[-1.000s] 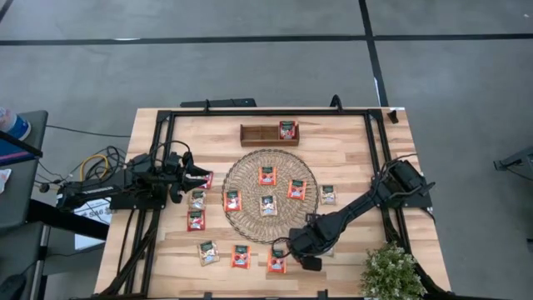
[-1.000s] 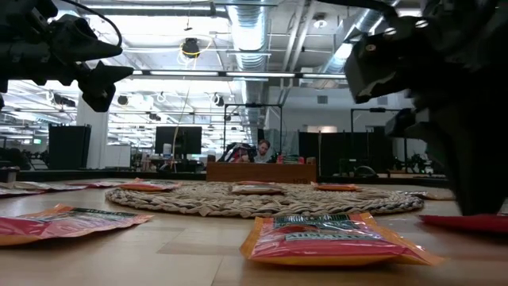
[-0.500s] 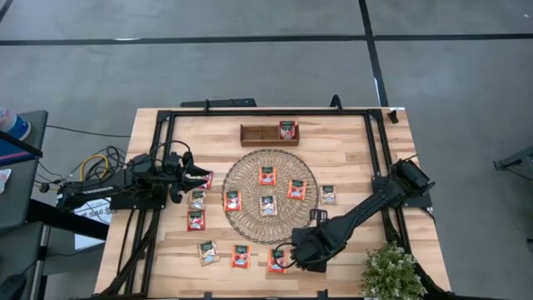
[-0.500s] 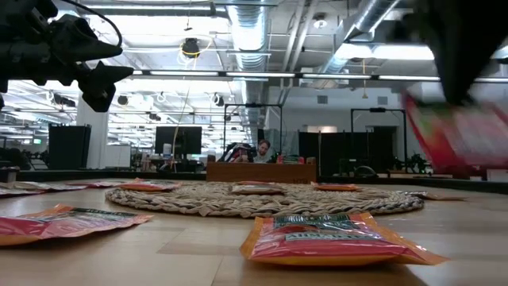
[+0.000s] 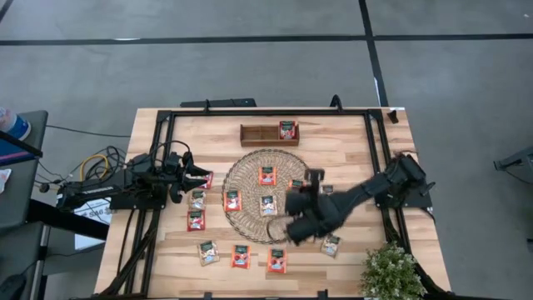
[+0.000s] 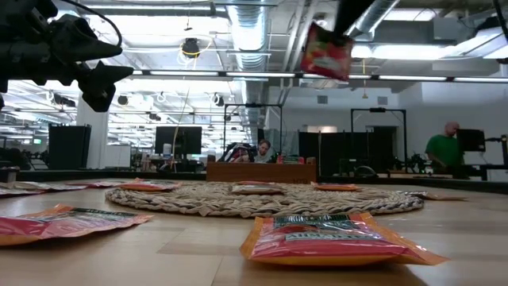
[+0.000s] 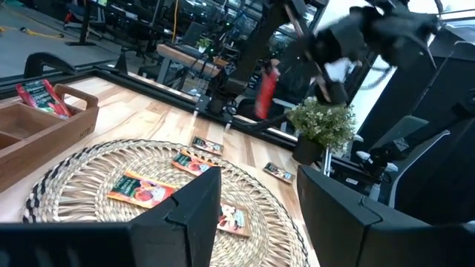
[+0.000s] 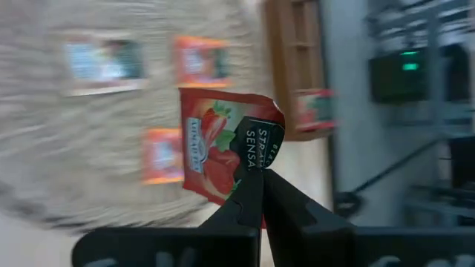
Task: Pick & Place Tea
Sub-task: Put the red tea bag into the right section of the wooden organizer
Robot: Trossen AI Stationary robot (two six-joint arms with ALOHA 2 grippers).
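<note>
Held sachet: a red sachet [image 8: 223, 152] hangs pinched by its edge in the right gripper [image 8: 256, 185], lifted clear above the mat's near-right edge; in the low view it shows high up [image 6: 326, 52].
Right gripper: fingers together, clamped on the sachet; arm reaches from the right side over the mat [image 5: 268, 196].
Other sachets: several lie flat on the mat; more lie on the tabletop [image 5: 350, 146] to the mat's left and along the near edge, one [image 5: 331, 245] just beside the plant [image 5: 390, 273].
Tray: wooden tray [image 5: 268, 134] behind the mat, one red sachet [image 5: 287, 130] in its right compartment.
Left gripper: [image 5: 202, 175] hovers at the mat's left edge, fingers apart, holding nothing.
In the way: nothing between the held sachet and the tray but the flat mat.
Room: a person [image 6: 443, 148] stands far behind.
</note>
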